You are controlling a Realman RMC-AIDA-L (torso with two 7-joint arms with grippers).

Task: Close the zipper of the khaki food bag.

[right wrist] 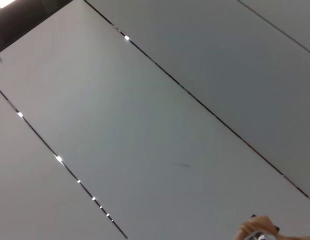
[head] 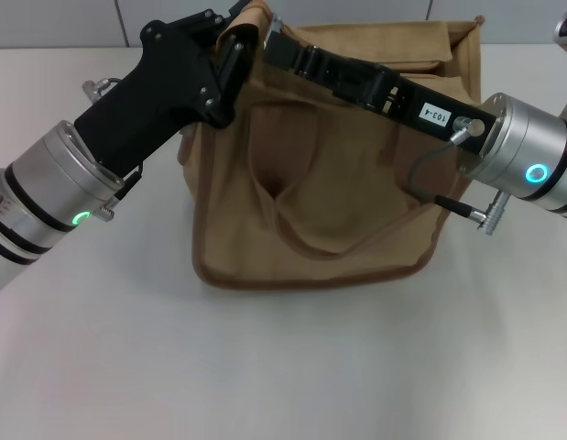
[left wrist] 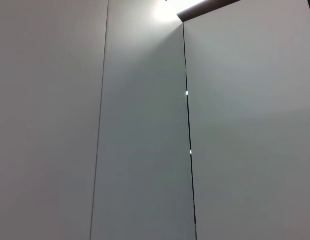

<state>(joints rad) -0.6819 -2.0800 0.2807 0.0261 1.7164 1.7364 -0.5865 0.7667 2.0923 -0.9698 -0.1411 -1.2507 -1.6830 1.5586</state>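
I see the khaki food bag [head: 329,183] standing on the white table [head: 283,367]. My left gripper [head: 235,55] is at its top left corner, my right gripper [head: 288,46] reaches across the top. The left gripper pinches the bag's fabric; the zipper is probably hidden behind the grippers.

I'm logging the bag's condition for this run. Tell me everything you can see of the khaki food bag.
The khaki food bag is a boxy tan canvas tote with darker brown piping, standing upright on the white table. A wide strap handle droops down its front. The left gripper is at its top left corner; the right gripper lies across the top. The zipper is hidden.
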